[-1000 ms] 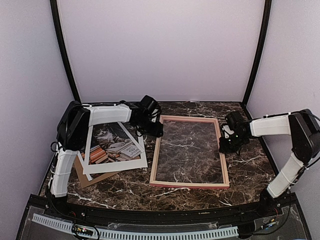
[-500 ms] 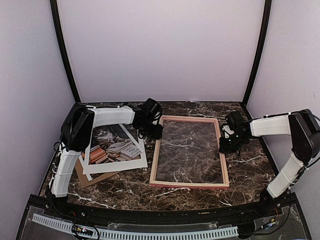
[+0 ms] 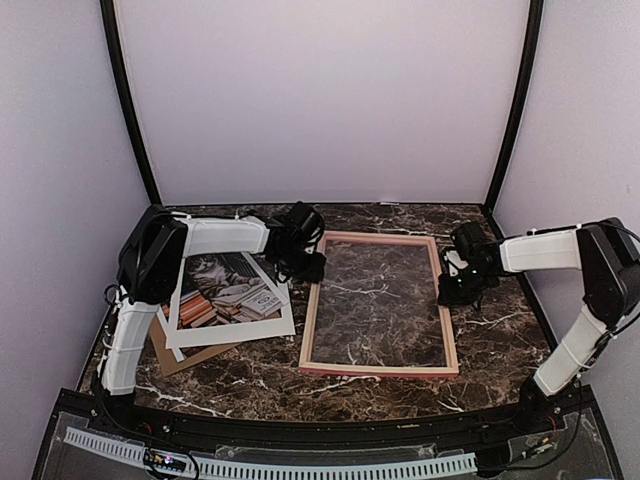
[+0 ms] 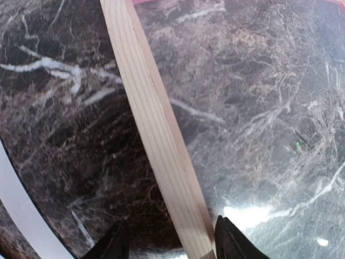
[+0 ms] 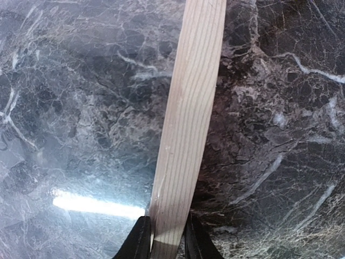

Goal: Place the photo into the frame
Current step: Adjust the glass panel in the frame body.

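In the overhead view, the photo (image 3: pixel 225 290) is lying flat on the marble table (image 3: pixel 250 375) at about 9 o'clock from the frame (image 3: pixel 379 371), well outside it. A white mat (image 3: pixel 240 326) is showing around the photo's edges, and whether it is lying over or under the print I cannot tell. A brown backing board (image 3: pixel 185 358) is poking out from beneath them toward 7 o'clock.

The left gripper (image 3: pixel 308 265) is hanging low over the frame's left rail, near its 11 o'clock corner. Its wrist view shows the jaws standing partly open and straddling the pale wood rail: one finger (image 4: pixel 230 243) is sitting just beside the wood, the other (image 4: pixel 116 245) is standing apart from it, so nothing is being clamped.

The frame is lying flat at the table's centre, marble showing through its opening.

The right gripper (image 3: pixel 456 290) is bearing on the right rail at about 2 o'clock, its fingers (image 5: pixel 141 237) pinching the wood from both sides.
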You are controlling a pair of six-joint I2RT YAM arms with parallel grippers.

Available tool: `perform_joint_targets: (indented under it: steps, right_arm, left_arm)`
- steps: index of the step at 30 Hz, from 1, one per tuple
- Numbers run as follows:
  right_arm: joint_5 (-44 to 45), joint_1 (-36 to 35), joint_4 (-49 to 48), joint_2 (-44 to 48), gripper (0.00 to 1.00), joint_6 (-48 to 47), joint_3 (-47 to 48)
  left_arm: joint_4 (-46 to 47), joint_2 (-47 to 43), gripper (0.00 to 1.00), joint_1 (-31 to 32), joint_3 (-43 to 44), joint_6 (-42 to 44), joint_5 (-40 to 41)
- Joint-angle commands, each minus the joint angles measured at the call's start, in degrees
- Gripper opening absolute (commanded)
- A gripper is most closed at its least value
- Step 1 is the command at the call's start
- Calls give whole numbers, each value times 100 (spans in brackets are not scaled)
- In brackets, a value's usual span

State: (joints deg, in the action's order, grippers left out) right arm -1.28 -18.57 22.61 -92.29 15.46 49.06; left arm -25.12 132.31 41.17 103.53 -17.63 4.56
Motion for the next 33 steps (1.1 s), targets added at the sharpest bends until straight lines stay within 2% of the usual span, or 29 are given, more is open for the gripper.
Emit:
perform_joint_targets:
  steps: [1, 6, 13, 22, 33]
  right_arm:
    - [67, 28, 208, -109, 23, -56, 139]
    - [36, 29, 234, -155, 23, -112, 286]
    - [28, 29, 237, -198, 23, -161, 324]
    - [-34, 29, 215, -193, 23, -226, 350]
    - [-546, 29, 144, -157, 22, -441, 385]
  left_arm:
    - [-189, -494, 54, 88, -755, -306, -605]
    - [104, -813, 51, 246, -1271, -615, -1002]
    - [209, -1235, 51, 318, -1573, -684, -764]
    - [162, -1124, 61, -2, -807, -326, -195]
    - [403, -430, 64, -449, 79, 74, -290]
